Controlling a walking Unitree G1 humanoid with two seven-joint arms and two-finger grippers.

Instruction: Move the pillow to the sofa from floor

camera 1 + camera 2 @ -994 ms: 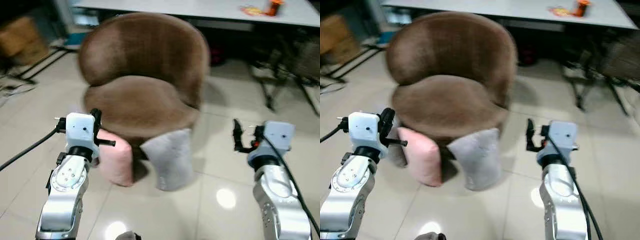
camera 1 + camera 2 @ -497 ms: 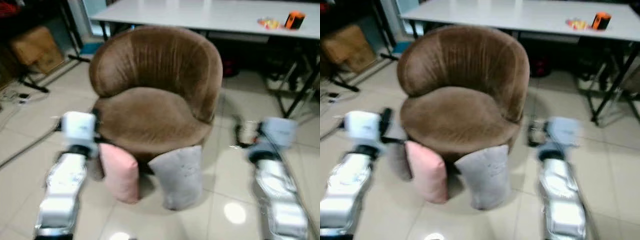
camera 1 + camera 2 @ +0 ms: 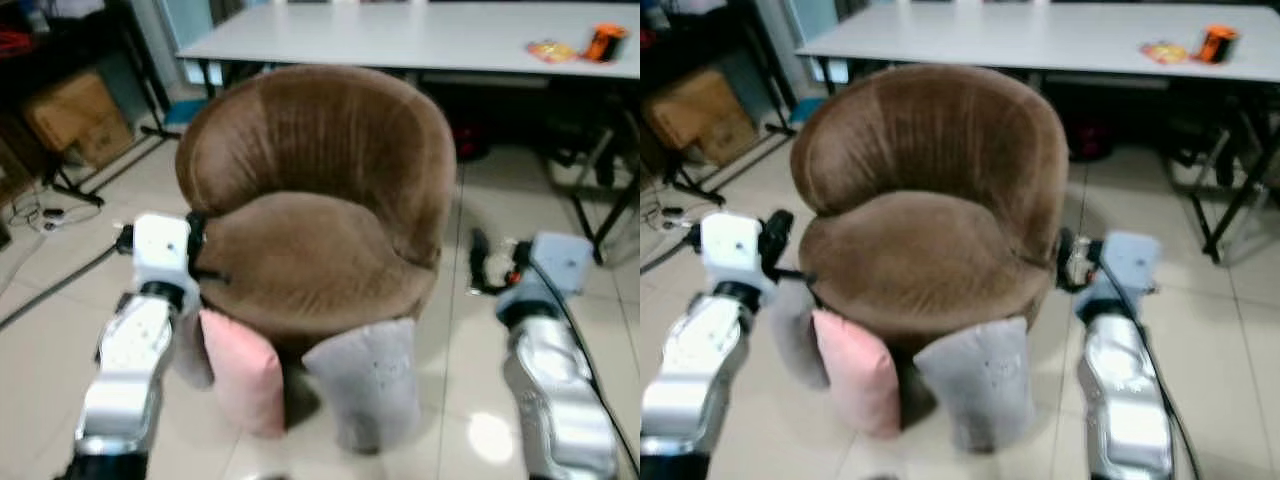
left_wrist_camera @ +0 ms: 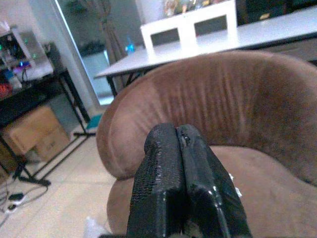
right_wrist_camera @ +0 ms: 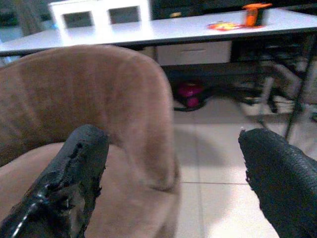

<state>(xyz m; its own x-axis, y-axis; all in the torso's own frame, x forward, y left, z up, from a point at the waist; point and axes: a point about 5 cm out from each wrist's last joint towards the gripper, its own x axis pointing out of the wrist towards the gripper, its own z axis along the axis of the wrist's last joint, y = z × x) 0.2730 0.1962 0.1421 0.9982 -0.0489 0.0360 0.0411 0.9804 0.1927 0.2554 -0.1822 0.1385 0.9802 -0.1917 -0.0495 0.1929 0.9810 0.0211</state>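
A pink pillow point(image 3: 243, 382) and a grey pillow point(image 3: 372, 382) stand on the tiled floor, leaning against the front of the round brown sofa chair point(image 3: 320, 200). A third, pale grey pillow point(image 3: 190, 350) peeks out behind my left arm. My left gripper point(image 3: 205, 258) is shut and empty, held at the left edge of the seat above the pink pillow; in the left wrist view its fingers point(image 4: 171, 188) press together before the chair's backrest. Beside the chair's right side, my right gripper point(image 3: 481, 262) is open and empty, its fingers point(image 5: 74, 173) spread wide.
A long white table point(image 3: 420, 30) stands behind the chair, with an orange cup point(image 3: 605, 42) and a small packet on it. Black table legs point(image 3: 610, 200) are at the right. A cardboard box point(image 3: 75, 115), a dark stand and floor cables point(image 3: 40, 215) lie at the left.
The whole view has shifted: the chair and pillows now sit lower and larger in frame as I come closer. Both arms keep their raised pose, with the left gripper now at the seat's edge.
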